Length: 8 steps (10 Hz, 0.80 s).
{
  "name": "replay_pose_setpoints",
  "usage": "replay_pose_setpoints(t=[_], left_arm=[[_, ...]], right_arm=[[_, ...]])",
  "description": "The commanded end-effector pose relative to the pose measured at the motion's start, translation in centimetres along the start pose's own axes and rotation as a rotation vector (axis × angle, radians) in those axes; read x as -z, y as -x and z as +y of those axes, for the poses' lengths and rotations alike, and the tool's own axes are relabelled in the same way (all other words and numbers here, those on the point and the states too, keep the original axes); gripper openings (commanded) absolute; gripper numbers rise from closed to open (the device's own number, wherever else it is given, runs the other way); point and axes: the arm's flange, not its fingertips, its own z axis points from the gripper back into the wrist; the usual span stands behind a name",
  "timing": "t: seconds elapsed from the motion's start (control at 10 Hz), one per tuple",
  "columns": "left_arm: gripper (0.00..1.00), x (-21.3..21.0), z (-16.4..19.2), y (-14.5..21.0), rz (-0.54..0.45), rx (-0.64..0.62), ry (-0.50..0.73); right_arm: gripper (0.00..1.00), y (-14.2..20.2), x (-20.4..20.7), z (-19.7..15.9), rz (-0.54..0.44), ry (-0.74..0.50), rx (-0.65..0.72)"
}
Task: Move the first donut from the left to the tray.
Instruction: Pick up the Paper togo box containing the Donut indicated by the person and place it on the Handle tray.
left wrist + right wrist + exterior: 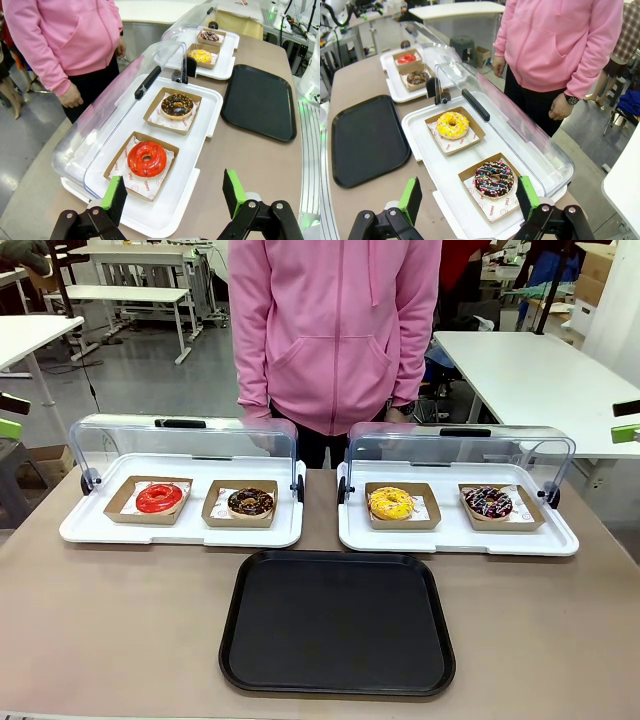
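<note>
Glossy red ring donut (146,159), flat black plastic tray (338,623), left gripper (175,192) and right gripper (470,196) spread apart

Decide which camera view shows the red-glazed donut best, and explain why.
The left wrist view: the red-glazed donut lies near and large, ring and glaze plain. The front view shows it smaller. The right wrist view shows it tiny, far off.

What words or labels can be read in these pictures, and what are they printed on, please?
"YUMMY": red print on the white liner under the red donut, and on the liner under the sprinkled donut.
"SMILE": red donut's liner, less certain.
Other liner print: too small to read.
</note>
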Motion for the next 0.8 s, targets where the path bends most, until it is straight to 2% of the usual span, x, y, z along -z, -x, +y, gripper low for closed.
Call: replay_pose_setpoints(t=[0.0,0.7], left_arm=[[1.0,0.04,-0.05,-0.13,-0.021,0.01,0.002],[1.0,0.04,-0.05,-0.13,-0.021,0.01,0.002]], right_arm=[[1.0,-0.1,0.19,-0.06,-0.028,0.006,-0.011],[1.0,-0.1,0.19,-0.06,-0.028,0.006,-0.011]])
